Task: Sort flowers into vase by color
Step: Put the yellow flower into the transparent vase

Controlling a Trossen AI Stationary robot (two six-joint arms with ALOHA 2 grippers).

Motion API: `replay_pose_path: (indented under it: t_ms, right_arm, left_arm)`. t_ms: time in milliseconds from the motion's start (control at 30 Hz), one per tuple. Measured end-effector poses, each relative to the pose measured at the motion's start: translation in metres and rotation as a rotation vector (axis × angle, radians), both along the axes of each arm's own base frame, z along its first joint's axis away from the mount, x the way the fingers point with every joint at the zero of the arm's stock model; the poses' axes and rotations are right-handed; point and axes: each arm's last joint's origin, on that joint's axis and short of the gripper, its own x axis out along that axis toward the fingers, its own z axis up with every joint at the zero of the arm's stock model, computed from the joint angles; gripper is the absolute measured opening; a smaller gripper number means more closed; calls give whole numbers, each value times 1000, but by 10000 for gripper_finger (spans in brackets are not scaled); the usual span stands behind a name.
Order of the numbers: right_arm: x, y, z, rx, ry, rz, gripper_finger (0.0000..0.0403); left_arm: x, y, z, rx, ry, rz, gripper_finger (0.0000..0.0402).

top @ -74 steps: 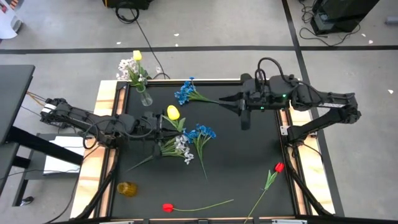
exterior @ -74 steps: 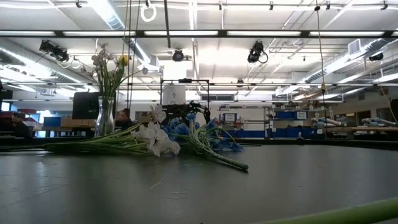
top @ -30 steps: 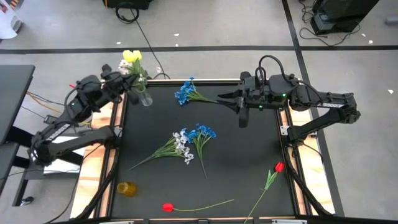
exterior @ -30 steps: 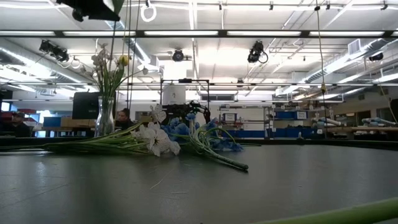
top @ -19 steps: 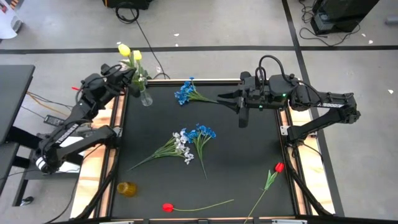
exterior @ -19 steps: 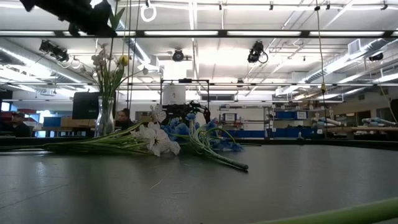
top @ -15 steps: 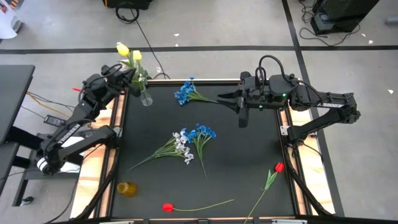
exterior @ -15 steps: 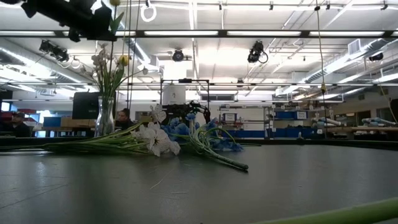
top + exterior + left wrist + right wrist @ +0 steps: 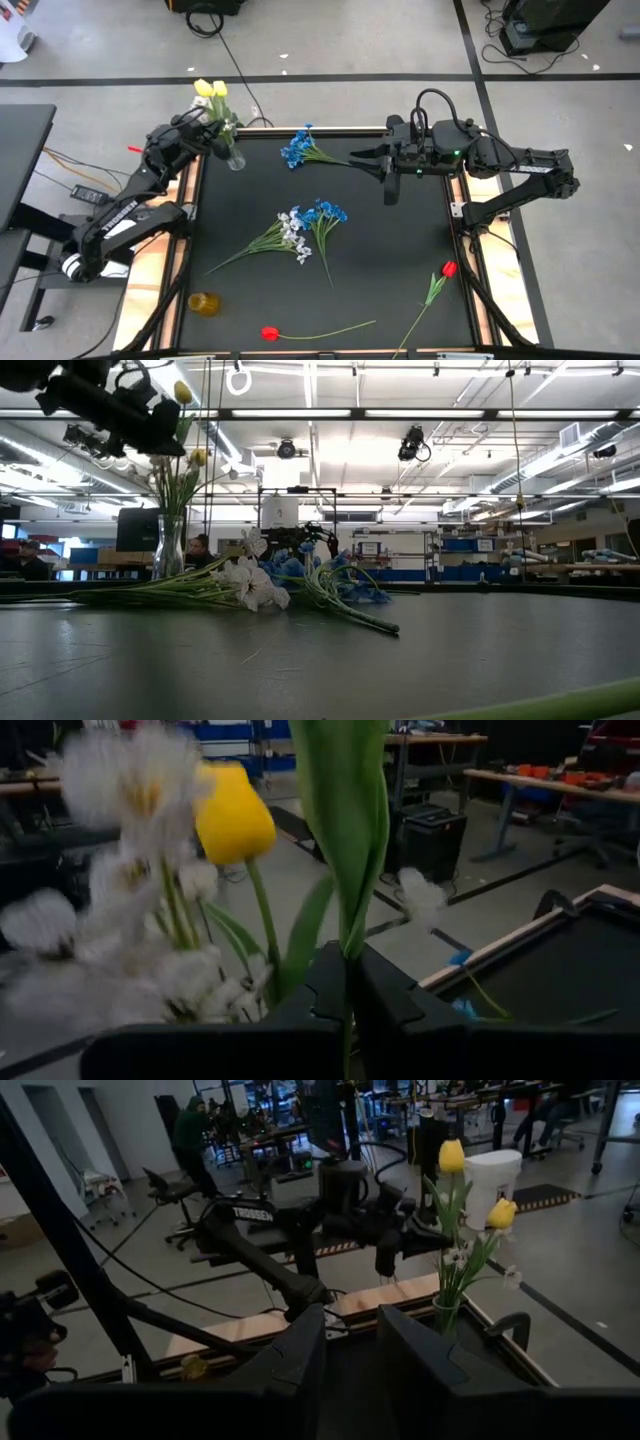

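Left gripper [image 9: 207, 131] is up at the clear vase [image 9: 233, 157] on the table's far left corner, fingers clamped on the green stalk of a yellow tulip [image 9: 203, 88], stalk near upright, bloom up. Left wrist view shows that clamp close up: stalk and leaf rise straight from between the closed fingers; high view only shows the bloom. A second yellow tulip [image 9: 219, 89] and white blossoms [image 9: 162, 455] already stand in the vase. Right wrist view shows both yellow blooms, one higher than the other. On the black mat [image 9: 400, 260], left to right: small amber cup [image 9: 203, 302], red tulip [image 9: 269, 333] lying with stalk running right, white cluster [image 9: 292, 232], blue cluster [image 9: 324, 212] with stalk toward the near edge, another blue cluster [image 9: 296, 148] at the far edge, second red tulip [image 9: 448, 269] lying diagonal. Right gripper [image 9: 392, 190] hovers over the mat's far right, fingers slightly apart, holding nothing.
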Motion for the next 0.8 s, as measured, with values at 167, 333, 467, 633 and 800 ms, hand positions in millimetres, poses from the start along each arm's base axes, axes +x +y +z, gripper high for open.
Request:
replay_pose_path:
  t_ms: [167,333,467,633,800]
  right_arm:
    - [0,0,0,0,0,0,103]
    - [0,0,0,0,0,0,103]
    - [0,0,0,0,0,0,103]
    - [0,0,0,0,0,0,103]
    - [0,0,0,0,0,0,103]
  left_arm:
    - [1,2,-17,-19,-24,3,13]
    - [2,2,-27,-40,-13,3,14]
    - [2,2,-29,-52,-4,4,21]
    - [1,3,-30,-69,-2,34,67]
    - [1,3,-31,-75,-5,44,145]
